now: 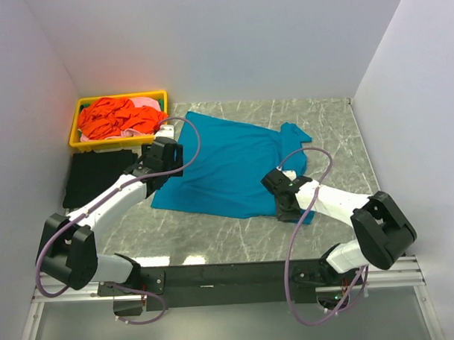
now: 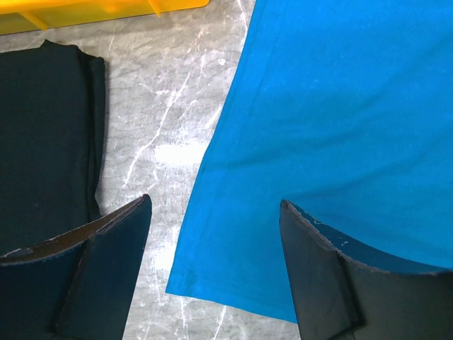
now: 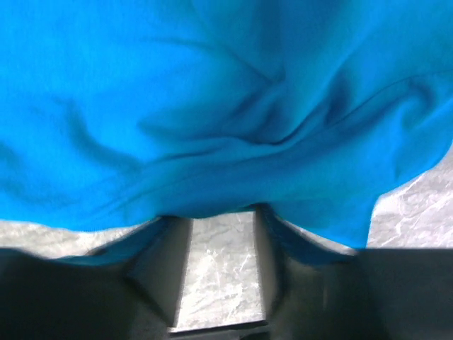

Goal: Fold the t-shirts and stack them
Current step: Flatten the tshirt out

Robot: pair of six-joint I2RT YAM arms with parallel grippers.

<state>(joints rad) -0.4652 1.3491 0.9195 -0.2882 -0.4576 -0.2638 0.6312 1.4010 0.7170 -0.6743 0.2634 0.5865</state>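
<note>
A large teal-blue t-shirt [image 1: 227,162] lies spread on the marble table, wrinkled toward its right sleeve. My left gripper [image 1: 163,153] hovers over its left side. In the left wrist view the left gripper [image 2: 214,202] stands wide open, and the teal shirt [image 2: 340,106] shows its lower left corner between the fingers, untouched. My right gripper [image 1: 285,192] is at the shirt's near right edge. In the right wrist view the right gripper [image 3: 219,212] has its jaws apart with bare table between them, and the bunched teal shirt [image 3: 212,92] drapes over and hides the fingertips. A folded black t-shirt [image 1: 97,178] lies at the left.
A yellow tray [image 1: 120,97] at the back left holds orange-red t-shirts [image 1: 109,118] and a pink one [image 1: 143,103]. The black shirt [image 2: 42,127] and the tray's edge [image 2: 71,14] lie close to the left of my left fingers. White walls enclose the table on three sides.
</note>
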